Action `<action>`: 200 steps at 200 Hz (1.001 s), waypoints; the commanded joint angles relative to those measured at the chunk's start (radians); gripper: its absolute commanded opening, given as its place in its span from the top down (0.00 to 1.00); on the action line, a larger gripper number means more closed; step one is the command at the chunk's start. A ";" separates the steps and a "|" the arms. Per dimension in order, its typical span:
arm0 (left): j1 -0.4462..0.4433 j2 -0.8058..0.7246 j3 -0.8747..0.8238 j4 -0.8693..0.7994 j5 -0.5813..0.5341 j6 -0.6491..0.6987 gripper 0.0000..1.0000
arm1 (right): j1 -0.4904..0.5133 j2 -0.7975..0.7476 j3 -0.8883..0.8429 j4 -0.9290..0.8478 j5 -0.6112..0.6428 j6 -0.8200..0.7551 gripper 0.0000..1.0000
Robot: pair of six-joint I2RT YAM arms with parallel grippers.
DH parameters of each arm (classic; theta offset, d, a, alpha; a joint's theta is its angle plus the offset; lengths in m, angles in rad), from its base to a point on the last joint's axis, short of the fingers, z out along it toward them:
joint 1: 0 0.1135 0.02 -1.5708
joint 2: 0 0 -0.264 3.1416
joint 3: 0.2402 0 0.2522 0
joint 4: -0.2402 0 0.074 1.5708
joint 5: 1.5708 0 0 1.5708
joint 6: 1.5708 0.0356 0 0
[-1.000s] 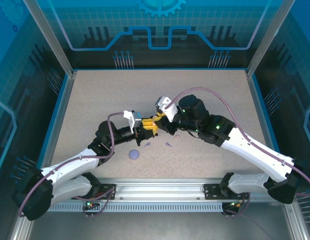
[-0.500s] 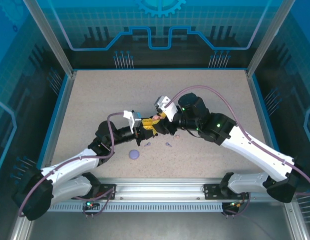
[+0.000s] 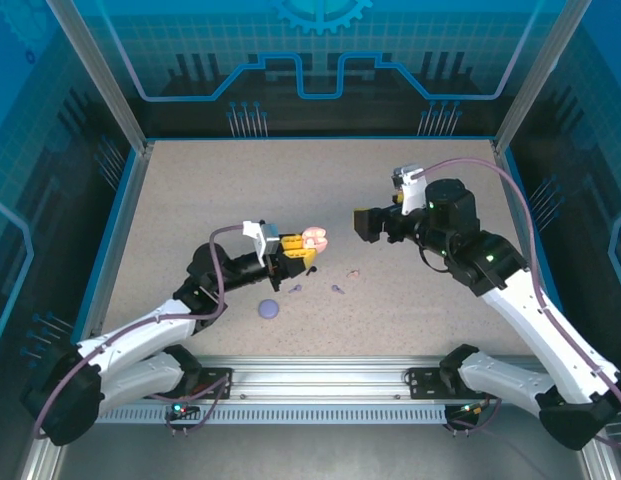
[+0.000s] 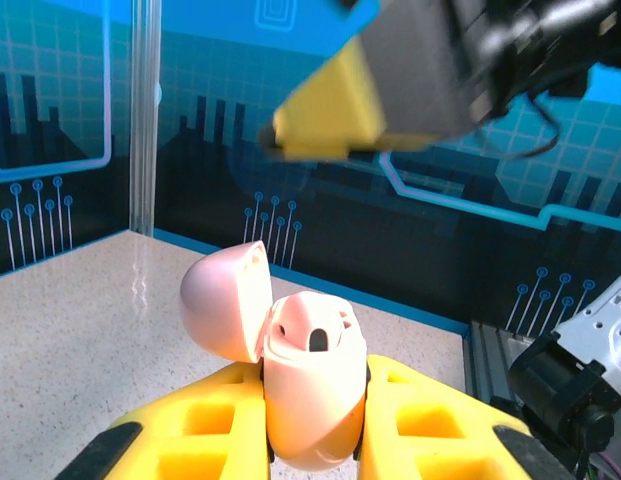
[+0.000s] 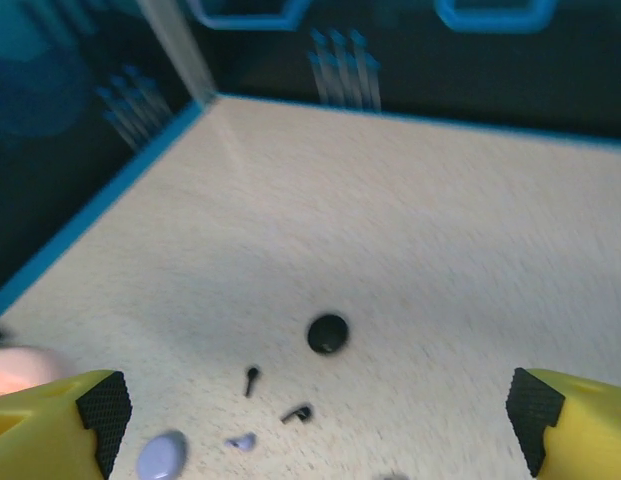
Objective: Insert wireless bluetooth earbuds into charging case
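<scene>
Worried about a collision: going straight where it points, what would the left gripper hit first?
Likely the right gripper, facing the left gripper across a gap; the held pink case would touch first. Height is unclear.

Robot lab cell: aluminium frame [image 3: 102, 80], blue printed panels [image 3: 320, 60], speckled table [image 3: 190, 190].

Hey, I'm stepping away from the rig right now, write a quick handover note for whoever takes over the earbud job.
Left gripper: shut on the pink case, its lid open.
Right gripper: open, empty, off to the case's right.
On the table: lavender case and black case, both apparently closed; a black earbud, a second black earbud, two lavender earbuds, and what looks like a pale pink earbud.
Done: pink case opened and held ready. One socket looks dark; whether a bud is seated is unclear.
Left: seat the loose buds, open the other cases.
</scene>
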 commanded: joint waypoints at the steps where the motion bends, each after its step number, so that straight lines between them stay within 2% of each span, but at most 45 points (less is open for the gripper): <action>1: -0.009 -0.044 -0.021 0.046 -0.029 0.037 0.99 | -0.057 0.043 -0.091 -0.081 0.008 0.155 0.00; 36: -0.009 -0.071 -0.020 0.022 -0.033 0.042 0.99 | -0.055 0.208 -0.178 -0.044 0.024 0.194 0.00; 66: -0.009 -0.079 -0.016 0.014 -0.033 0.043 0.99 | -0.002 0.376 -0.188 0.002 0.093 0.213 0.00; 131: -0.009 -0.087 -0.011 0.007 -0.036 0.040 0.99 | 0.090 0.687 -0.058 -0.032 0.183 0.201 0.00; 200: -0.009 -0.094 -0.007 -0.008 -0.039 0.045 0.99 | 0.098 0.791 -0.015 -0.101 0.213 0.190 0.00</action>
